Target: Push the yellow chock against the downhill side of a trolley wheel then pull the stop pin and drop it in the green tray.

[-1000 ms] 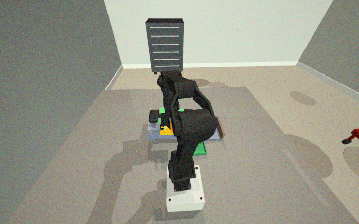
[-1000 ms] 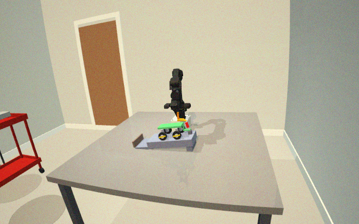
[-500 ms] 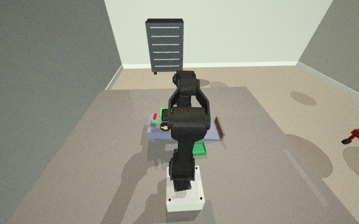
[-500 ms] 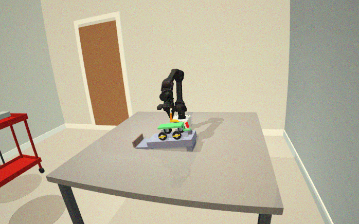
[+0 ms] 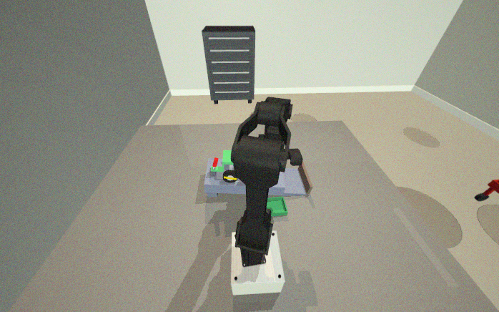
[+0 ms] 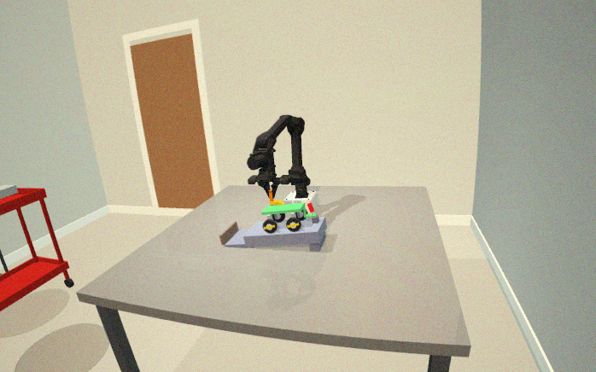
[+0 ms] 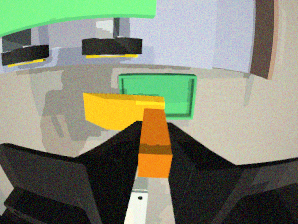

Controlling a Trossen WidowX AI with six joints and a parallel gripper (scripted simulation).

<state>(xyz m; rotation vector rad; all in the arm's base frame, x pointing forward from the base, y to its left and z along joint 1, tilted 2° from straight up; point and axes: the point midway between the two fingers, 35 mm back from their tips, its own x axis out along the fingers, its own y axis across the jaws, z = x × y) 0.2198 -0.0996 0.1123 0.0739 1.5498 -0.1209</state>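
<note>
My gripper (image 7: 153,128) (image 6: 270,196) is shut on the orange handle of the yellow chock (image 7: 112,111) (image 6: 277,202). It holds the chock in the air on the arm-base side of the ramp, partly over the green tray (image 7: 180,97) (image 5: 278,207) in the wrist view. The green trolley (image 6: 284,209) (image 7: 75,12) stands on the grey-blue ramp (image 6: 282,237) (image 7: 190,35) (image 5: 244,189). The red-headed stop pin (image 5: 215,162) (image 6: 310,207) stands at the ramp's uphill end, beside the trolley. In the top view the arm hides the chock, the fingers and part of the trolley.
A brown end board (image 5: 305,178) (image 6: 229,234) (image 7: 264,37) stands across the ramp's low end. The white arm base (image 5: 257,285) is on the near side of the table. A red cart (image 6: 14,272) and a drawer cabinet (image 5: 230,66) stand away from the table.
</note>
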